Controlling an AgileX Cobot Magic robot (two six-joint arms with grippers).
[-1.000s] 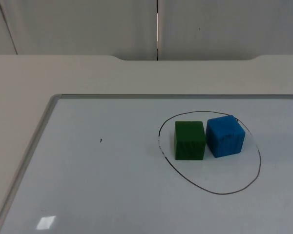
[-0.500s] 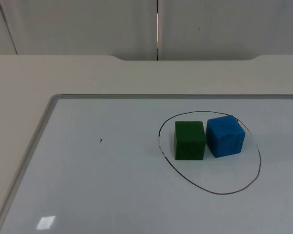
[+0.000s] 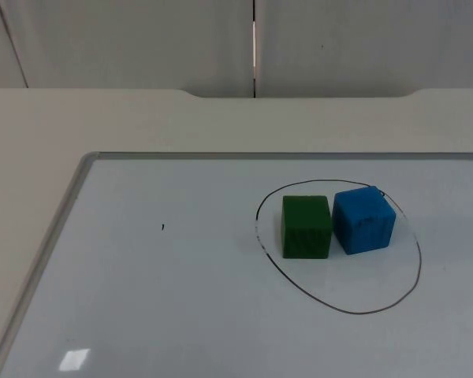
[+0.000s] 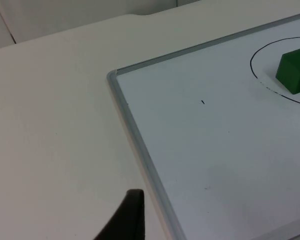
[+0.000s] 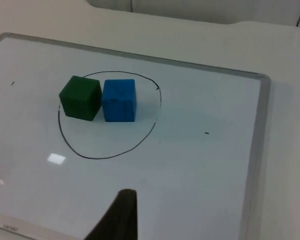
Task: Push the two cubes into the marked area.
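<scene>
Top view: green cube [image 3: 307,227] and blue cube [image 3: 363,220] sit side by side, touching or nearly so, inside the hand-drawn black outline [image 3: 340,310] on the whiteboard [image 3: 181,315], which lies on the white surface [image 3: 102,118].

Left wrist view: green cube [image 4: 295,70] is cut off at the frame edge. Left pincer fingertip [image 4: 127,217] hangs over the surface beside the whiteboard frame; pincer state cannot be determined.

Right wrist view: both cubes lie within the outline. Right pincer fingertip [image 5: 119,219] hovers above the whiteboard, near its edge; pincer is open.

Cream table top [image 3: 102,118] butts against grey partition wall [image 3: 126,39], vertical seam [image 3: 254,47] lit bright; glare patch [image 3: 74,359] near front.
</scene>
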